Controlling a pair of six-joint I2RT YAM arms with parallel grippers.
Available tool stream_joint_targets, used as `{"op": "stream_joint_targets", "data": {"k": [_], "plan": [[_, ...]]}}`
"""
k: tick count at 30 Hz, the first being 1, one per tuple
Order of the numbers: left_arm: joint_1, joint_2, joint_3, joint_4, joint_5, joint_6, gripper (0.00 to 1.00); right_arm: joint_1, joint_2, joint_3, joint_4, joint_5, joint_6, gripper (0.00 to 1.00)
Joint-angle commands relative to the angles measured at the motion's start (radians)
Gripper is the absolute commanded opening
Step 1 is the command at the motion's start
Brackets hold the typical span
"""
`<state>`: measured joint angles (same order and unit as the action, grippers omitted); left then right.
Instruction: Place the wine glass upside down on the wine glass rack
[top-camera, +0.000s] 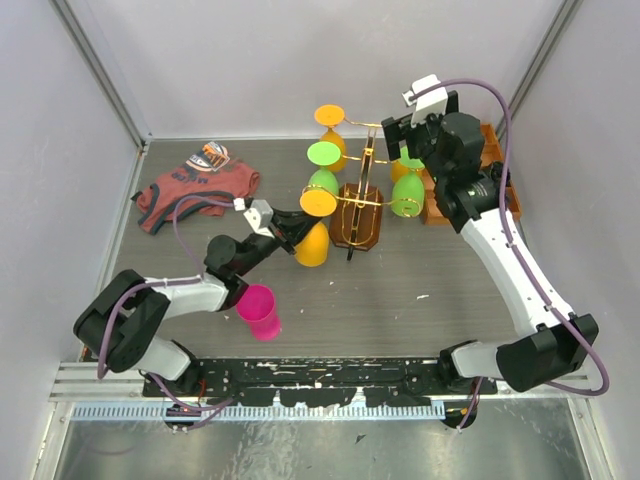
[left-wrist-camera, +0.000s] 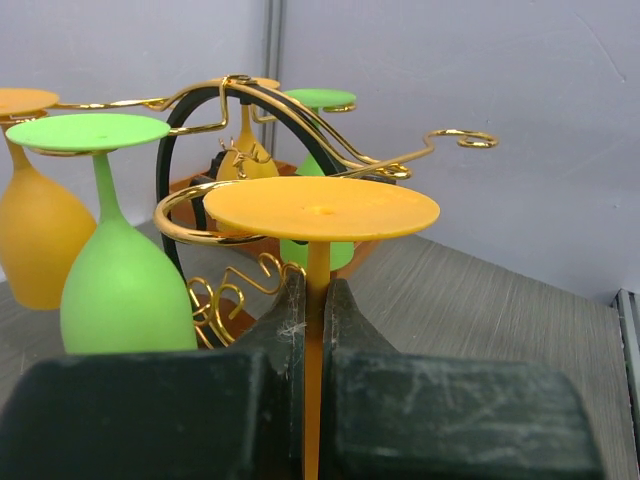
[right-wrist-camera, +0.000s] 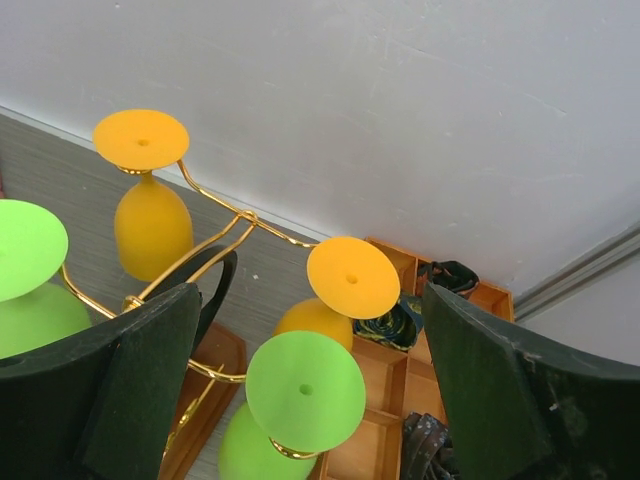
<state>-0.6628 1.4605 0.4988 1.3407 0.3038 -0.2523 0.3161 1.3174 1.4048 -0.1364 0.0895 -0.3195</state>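
1 wine glass (left-wrist-camera: 320, 208) — stem w/in left hand (left-wrist-camera: 316, 300).

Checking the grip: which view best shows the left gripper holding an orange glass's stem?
Left wrist: the left gripper pinches the orange glass by its stem, close up. The top view shows it small; the right wrist view misses the grip.

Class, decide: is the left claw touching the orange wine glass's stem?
Touching. The left wrist view shows the left claw with both fingers pressed against the stem of the orange wine glass, with no gap on either side.
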Motion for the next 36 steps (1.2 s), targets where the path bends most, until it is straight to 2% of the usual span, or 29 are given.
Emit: {"op": "stream_joint_targets", "data": {"k": [1,18,31,36], "plan": [[-0.008,0.019,0.049,0.091,-0.021,0.011,0.00,-0.010,-0.052,-0.009,0.019,0.029,-0.031,0.97],[-0.010,0.124,0.104,0.091,-0.097,0.045,0.00,-0.021,-0.052,-0.017,0.006,0.032,-0.035,0.97],[-0.009,0.012,-0.007,0.091,-0.277,0.185,0.00,-0.025,-0.048,-0.020,-0.006,0.026,-0.044,0.97],[-0.009,-0.040,-0.046,0.091,-0.283,0.218,0.00,-0.025,-0.046,-0.020,-0.009,0.026,-0.045,0.97]]}}
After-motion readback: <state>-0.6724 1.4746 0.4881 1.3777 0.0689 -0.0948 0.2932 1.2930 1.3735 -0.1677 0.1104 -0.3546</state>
